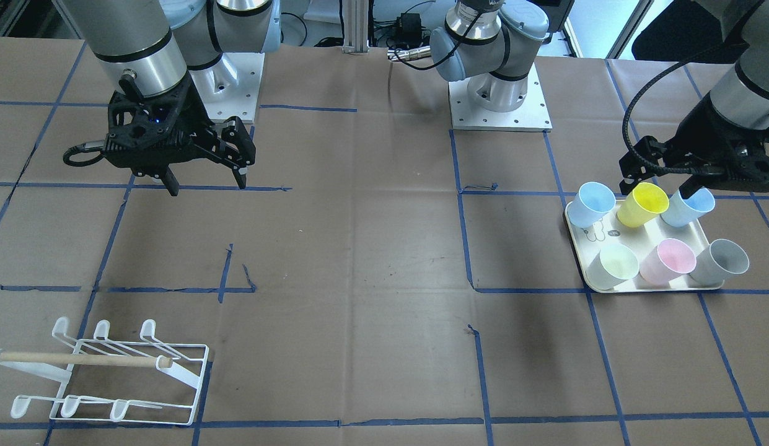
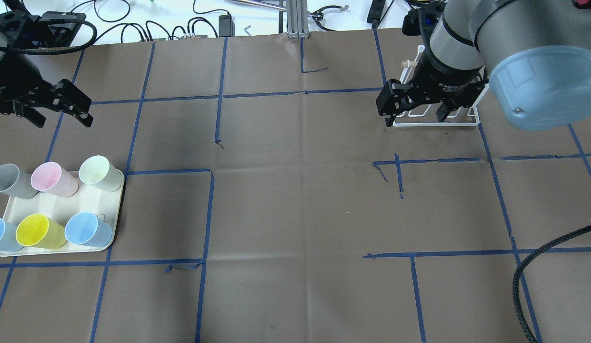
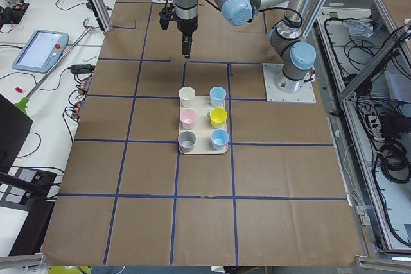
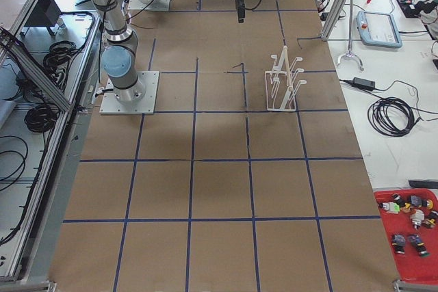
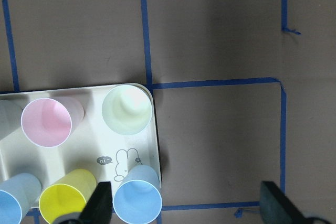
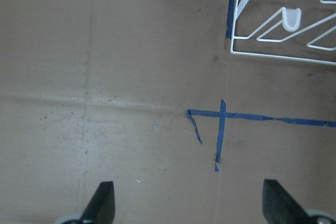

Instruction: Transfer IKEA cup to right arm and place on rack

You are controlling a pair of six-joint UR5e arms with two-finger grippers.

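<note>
I count six cups (image 1: 668, 260) sitting mouths-up in two rows of three on the cream tray (image 1: 654, 287), on the robot's left side of the table (image 1: 372, 260). I cannot tell which one is the task's.

In the overhead view a blue cup (image 2: 1, 233) is cut by the frame edge. On the left wrist camera the grey cup (image 5: 4, 119) is only a sliver at the border. The front-facing view shows all six whole.

The left gripper (image 1: 662, 183) hangs over the tray with its jaws wide apart on nothing. From the front it overlaps the yellow cup (image 1: 643, 204), and I cannot judge its height there. Its own camera looks down on the cups below, with the fingers (image 5: 100, 203) spread at the bottom edge.

The right gripper (image 2: 414, 119) is likewise spread and empty above the table. Overhead, its wrist hides most of the rack (image 2: 466, 123). The front view shows the rack whole, wooden bar (image 1: 80, 358) included, and the right wrist camera catches just one corner. In both side views the grippers are too small for me to read.
</note>
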